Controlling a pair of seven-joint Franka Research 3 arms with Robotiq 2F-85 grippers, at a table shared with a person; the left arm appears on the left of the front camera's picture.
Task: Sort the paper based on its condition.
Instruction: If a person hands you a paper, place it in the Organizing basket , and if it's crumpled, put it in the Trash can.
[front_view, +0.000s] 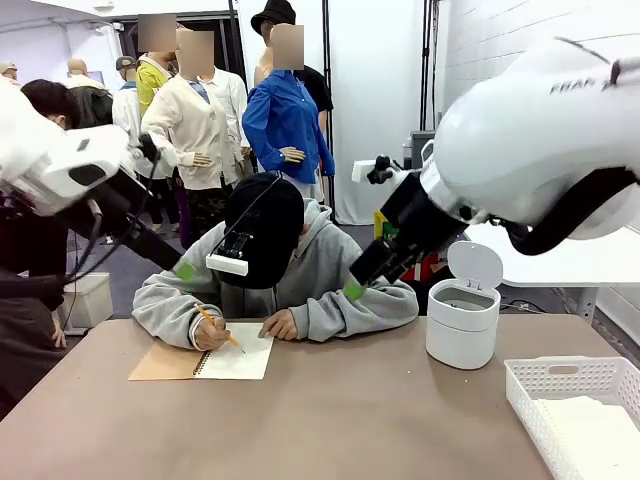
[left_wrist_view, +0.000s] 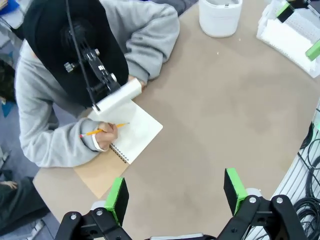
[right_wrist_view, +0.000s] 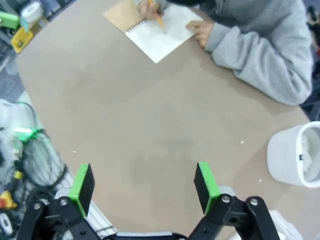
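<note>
White smooth paper (front_view: 598, 432) lies flat inside a white slotted basket (front_view: 528, 405) at the table's near right corner. It is well apart from both pincers, which hang raised over the table with nothing between their green pads. The right gripper (right_wrist_view: 145, 184) has its jaws spread wide above bare tabletop, and a white bin (front_view: 462, 320) with its lid flipped up stands between it and the basket. The left gripper (left_wrist_view: 176, 195), jaws likewise apart, hangs over the table's (front_view: 330, 420) left part, farther from the sheets. At the far side a person in a grey hoodie bends over an open spiral notebook (front_view: 235, 358), writing on its page with a pencil (front_view: 218, 328).
</note>
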